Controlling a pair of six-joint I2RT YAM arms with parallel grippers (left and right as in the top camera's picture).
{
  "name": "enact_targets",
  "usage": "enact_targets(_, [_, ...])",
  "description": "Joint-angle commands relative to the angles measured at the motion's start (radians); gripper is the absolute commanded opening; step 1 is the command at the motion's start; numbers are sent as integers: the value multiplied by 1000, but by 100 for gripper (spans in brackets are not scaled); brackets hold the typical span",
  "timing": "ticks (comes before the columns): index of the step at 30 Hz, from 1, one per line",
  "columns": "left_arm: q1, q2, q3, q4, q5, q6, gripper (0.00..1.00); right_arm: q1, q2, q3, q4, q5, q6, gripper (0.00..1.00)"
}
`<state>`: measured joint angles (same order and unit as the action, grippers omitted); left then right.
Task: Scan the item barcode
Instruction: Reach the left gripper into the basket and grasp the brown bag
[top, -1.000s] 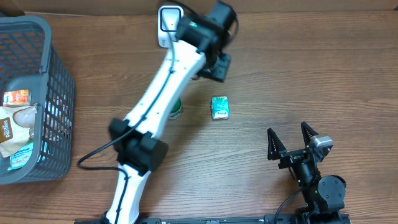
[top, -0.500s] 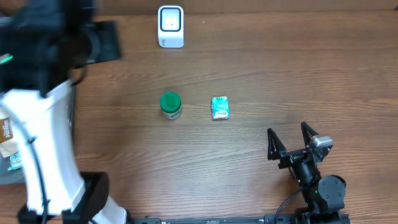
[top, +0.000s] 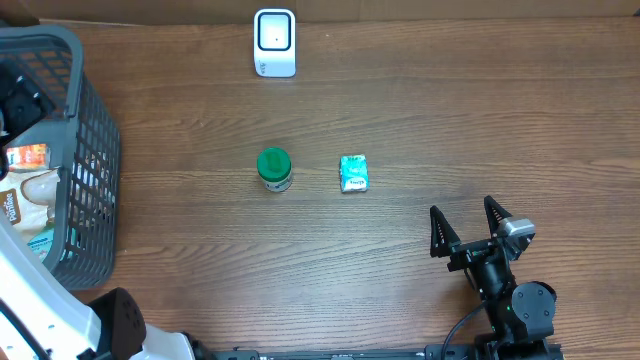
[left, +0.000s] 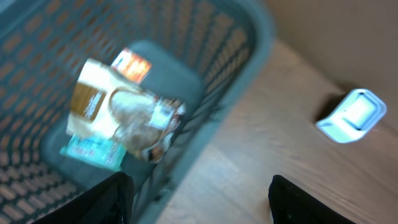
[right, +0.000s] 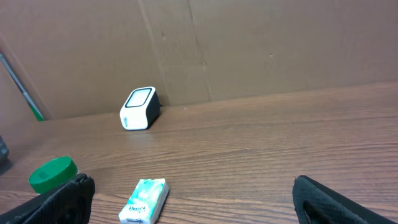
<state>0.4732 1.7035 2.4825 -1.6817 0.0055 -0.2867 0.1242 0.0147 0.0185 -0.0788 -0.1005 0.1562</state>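
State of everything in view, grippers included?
Basket: upright, holds snack packets.
Jar: upright, capped.
Teal packet: lying flat on table.
Scanner: standing at far edge.
Left gripper: open, empty, above basket.
Right gripper: open, empty.

— What sits mid-table?
— A green-lidded jar (top: 274, 168), with a teal packet (top: 354, 173) near its right, not touching.
— And far left?
— A grey mesh basket (top: 95, 110). Brown cardboard (right: 249, 43) backs the wooden table (top: 450, 120).
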Motion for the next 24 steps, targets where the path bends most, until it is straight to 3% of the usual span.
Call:
enact_targets(1, [60,5,-104,13,10,-32,72,-8,-11,-10,5,2,-1,100])
enact_targets(16, [190,6,-687,405,4,-86,74,-8,-11,-10,5,2,-1,100])
enact_targets(21, [220,10,-862,526,-44,-153,84,-8,-11,-10,5,2,-1,100])
enact_targets(24, [229,10,-950,606,-51,-167,96,-8,-11,-10,5,2,-1,100])
